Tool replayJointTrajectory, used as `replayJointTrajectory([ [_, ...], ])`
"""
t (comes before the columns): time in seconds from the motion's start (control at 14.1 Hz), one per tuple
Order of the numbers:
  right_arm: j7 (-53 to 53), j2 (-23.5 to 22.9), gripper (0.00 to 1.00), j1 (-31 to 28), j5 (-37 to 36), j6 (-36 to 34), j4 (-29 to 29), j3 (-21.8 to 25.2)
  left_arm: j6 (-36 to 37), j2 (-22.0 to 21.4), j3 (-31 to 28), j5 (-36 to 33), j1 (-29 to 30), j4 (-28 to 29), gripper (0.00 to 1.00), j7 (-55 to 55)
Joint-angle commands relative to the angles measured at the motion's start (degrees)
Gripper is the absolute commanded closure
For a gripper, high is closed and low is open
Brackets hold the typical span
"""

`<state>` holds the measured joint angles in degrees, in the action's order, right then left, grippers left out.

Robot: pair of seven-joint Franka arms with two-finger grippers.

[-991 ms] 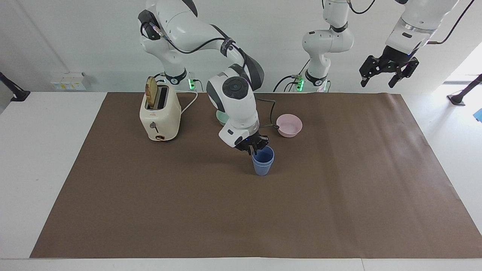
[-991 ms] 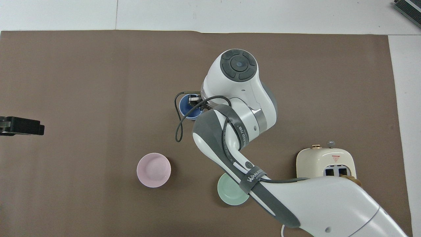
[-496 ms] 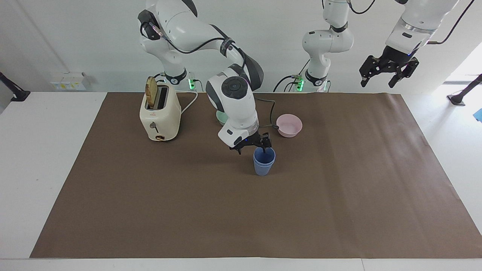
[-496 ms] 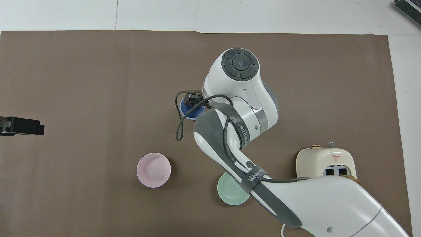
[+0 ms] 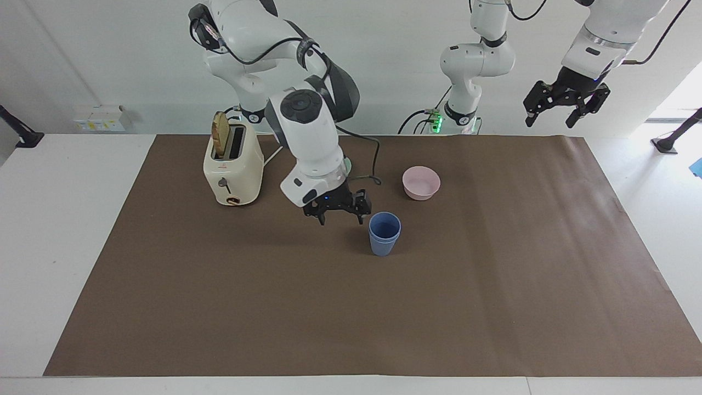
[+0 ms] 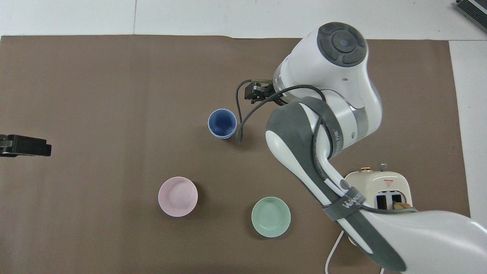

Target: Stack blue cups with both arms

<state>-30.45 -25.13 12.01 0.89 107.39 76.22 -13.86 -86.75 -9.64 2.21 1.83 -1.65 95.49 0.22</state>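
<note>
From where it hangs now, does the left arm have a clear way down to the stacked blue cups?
Probably yes. The left gripper hangs open, high over its own end of the table, holding nothing. The stacked blue cups stand in the open, and the right gripper is beside them, not over them.

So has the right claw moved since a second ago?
Yes. The right claw has left the stacked blue plastic cups, shifting toward the cream toaster, and is open.

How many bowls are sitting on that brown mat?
2. The pink bowl sits toward the left arm's end; the mint-green bowl lies beside it, closer to the toaster. Both are nearer the robots than the stacked blue cups.
</note>
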Motion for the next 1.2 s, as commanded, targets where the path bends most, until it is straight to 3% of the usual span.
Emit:
replayJointTrajectory([
  [0.0,4.2,3.9,0.00,-4.0,-0.6,-6.0,-0.7,-0.2,1.1,-0.5,-0.7,0.6,-0.6,-0.3,0.00,0.6],
  [0.21,11.9,8.5,0.00,-9.4,-0.5,-12.8,-1.8,0.0,1.1,-0.5,-0.7,0.6,-0.6,-0.3,0.00,0.6],
  [0.57,20.9,16.0,0.00,-9.8,-0.6,-19.6,-1.4,6.9,1.1,-0.5,-0.7,0.6,-0.6,-0.3,0.00,0.6],
  [0.85,22.8,16.8,0.00,-10.4,-0.8,-21.8,-0.8,10.6,1.1,-0.5,-0.7,0.6,-0.6,-0.3,0.00,0.6],
  [1.13,25.7,16.9,0.00,-12.1,-0.6,-21.4,0.0,10.7,1.1,-0.5,-0.7,0.6,-0.6,-0.3,0.00,0.6],
])
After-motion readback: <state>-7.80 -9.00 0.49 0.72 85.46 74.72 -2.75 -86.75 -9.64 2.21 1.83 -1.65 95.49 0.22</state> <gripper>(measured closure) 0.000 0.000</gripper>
